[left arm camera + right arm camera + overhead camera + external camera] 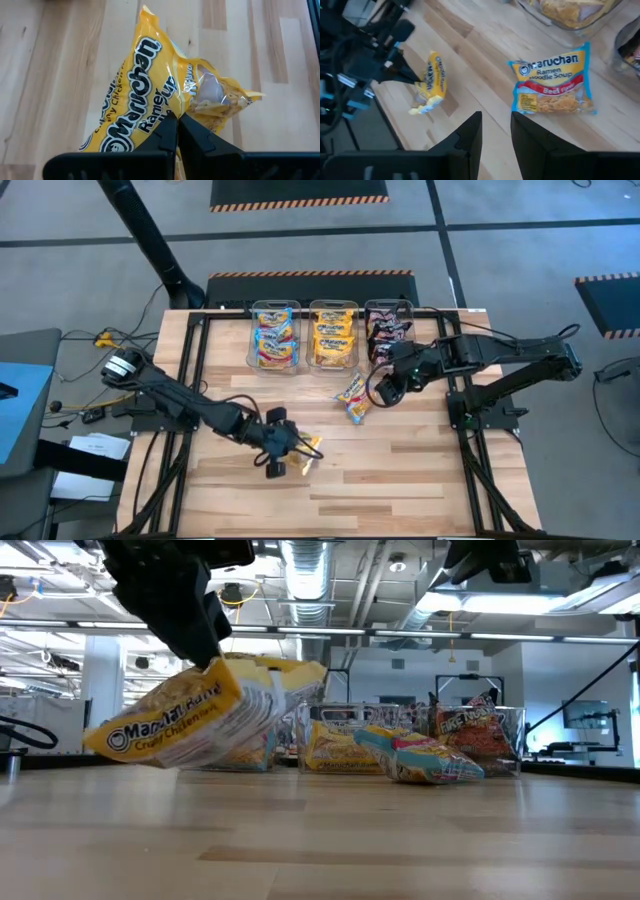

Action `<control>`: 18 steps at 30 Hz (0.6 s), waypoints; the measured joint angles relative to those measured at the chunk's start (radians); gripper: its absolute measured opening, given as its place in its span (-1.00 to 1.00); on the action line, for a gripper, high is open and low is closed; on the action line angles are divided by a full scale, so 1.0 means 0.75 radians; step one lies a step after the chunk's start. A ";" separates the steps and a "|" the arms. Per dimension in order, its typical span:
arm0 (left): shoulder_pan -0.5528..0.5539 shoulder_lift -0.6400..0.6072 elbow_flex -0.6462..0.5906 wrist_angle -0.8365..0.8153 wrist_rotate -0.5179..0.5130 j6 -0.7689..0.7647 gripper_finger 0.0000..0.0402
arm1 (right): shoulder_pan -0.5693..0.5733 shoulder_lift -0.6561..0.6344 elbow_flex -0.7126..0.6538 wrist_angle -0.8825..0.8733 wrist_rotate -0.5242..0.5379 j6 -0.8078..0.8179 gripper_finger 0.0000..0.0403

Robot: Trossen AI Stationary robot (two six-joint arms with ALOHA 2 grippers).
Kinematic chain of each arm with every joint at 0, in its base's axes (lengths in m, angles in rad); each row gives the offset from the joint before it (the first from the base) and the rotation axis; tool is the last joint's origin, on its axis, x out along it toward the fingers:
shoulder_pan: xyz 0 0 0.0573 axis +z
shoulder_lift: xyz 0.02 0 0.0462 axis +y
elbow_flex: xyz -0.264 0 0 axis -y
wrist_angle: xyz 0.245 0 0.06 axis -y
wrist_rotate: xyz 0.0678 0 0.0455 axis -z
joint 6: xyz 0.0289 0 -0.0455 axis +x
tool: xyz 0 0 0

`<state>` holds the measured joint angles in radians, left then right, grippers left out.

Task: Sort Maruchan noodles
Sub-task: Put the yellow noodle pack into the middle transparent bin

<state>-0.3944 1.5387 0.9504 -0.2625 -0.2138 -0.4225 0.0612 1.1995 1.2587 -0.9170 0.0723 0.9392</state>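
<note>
My left gripper (283, 448) is shut on a yellow Maruchan noodle packet (310, 452) near the middle front of the table. The packet (200, 715) is off the wood and tilted. A light blue-pink packet (352, 397) lies flat on the table in front of the bins. My right gripper (383, 392) hovers just to the right of it and above it. Its fingers (470, 135) are open with nothing between them. The right wrist view shows the blue-pink packet (552, 85) and, farther off, the yellow packet (432, 82). My left gripper pinches a crumpled part of the yellow packet's wrapper (172, 107) between its two fingers, near the middle of one long side. The fingers slant down from the table's left. The packet hangs lifted clear of the table, tilted, its printed face (170, 725) toward the near edge.
Three clear bins stand in a row at the far edge. The left one (252, 330) holds blue-pink packets, the middle one (333, 304) yellow ones and the right one (410, 315) dark ones. Bare wood (400, 490) stretches along the near right.
</note>
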 joint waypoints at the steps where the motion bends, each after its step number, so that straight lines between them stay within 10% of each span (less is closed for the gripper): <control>1: 0.004 0.000 0.000 0.000 0.000 0.004 -1.00 | 0.000 0.000 0.000 0.012 0.000 0.011 -0.36; 18: 0.119 -0.001 0.002 0.143 0.011 0.035 -1.00 | -0.287 0.014 0.000 0.135 -0.394 -0.059 0.11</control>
<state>-0.3048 1.5379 0.9516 -0.1550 -0.2058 -0.3961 -0.1538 1.2101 1.2587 -0.8157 -0.2233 0.8950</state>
